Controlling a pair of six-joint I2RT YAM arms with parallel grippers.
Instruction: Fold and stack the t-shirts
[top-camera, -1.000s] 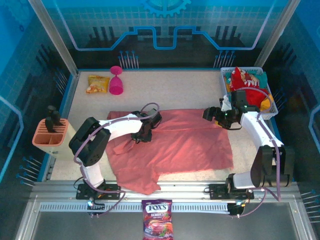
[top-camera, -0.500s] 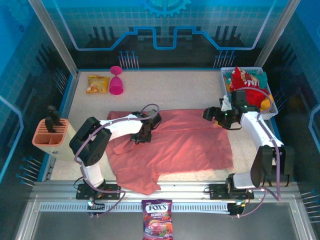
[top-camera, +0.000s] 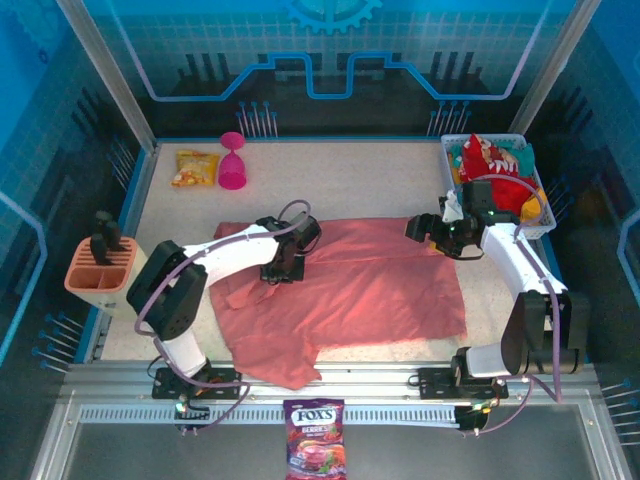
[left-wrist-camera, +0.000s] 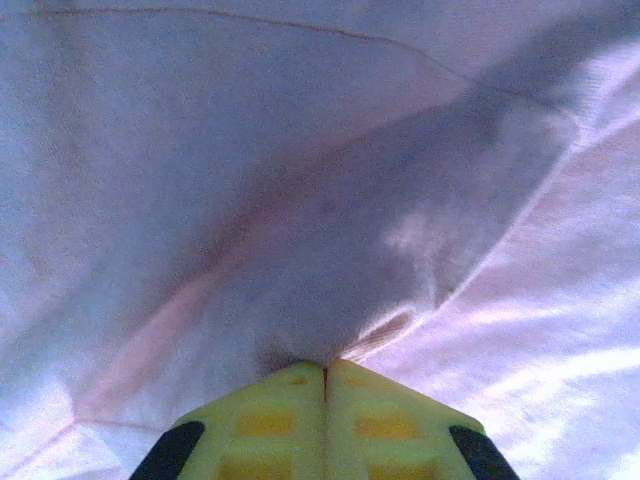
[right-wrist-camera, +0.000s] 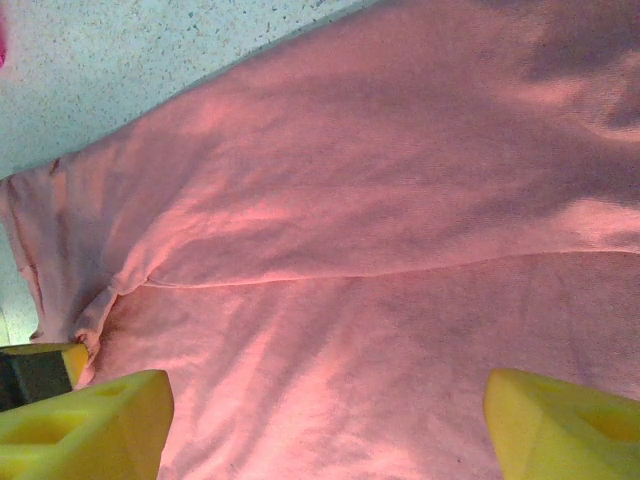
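A large salmon-pink t-shirt (top-camera: 370, 290) lies spread across the middle of the table, its front left part rumpled. My left gripper (top-camera: 276, 270) rests on the shirt's left part near the back edge. In the left wrist view the left gripper (left-wrist-camera: 324, 366) is shut, with a fold of the t-shirt (left-wrist-camera: 300, 180) pinched at its tips. My right gripper (top-camera: 420, 230) hovers at the shirt's back right corner. In the right wrist view the right gripper (right-wrist-camera: 325, 420) is open, with the flat t-shirt (right-wrist-camera: 380, 200) below its yellow fingers (right-wrist-camera: 90, 420). A red t-shirt (top-camera: 490, 168) with white print sits in the basket.
A white basket (top-camera: 448, 150) of clothes stands at the back right. A magenta goblet (top-camera: 232, 165) and an orange-yellow snack packet (top-camera: 195, 168) lie at the back left. An orange holder (top-camera: 97, 275) hangs off the left edge. A candy bag (top-camera: 314, 450) lies in front of the arm bases.
The left gripper has closed on the salmon-pink cloth and shifted slightly toward the back left, its elbow swinging out to the left. The right arm has not moved.
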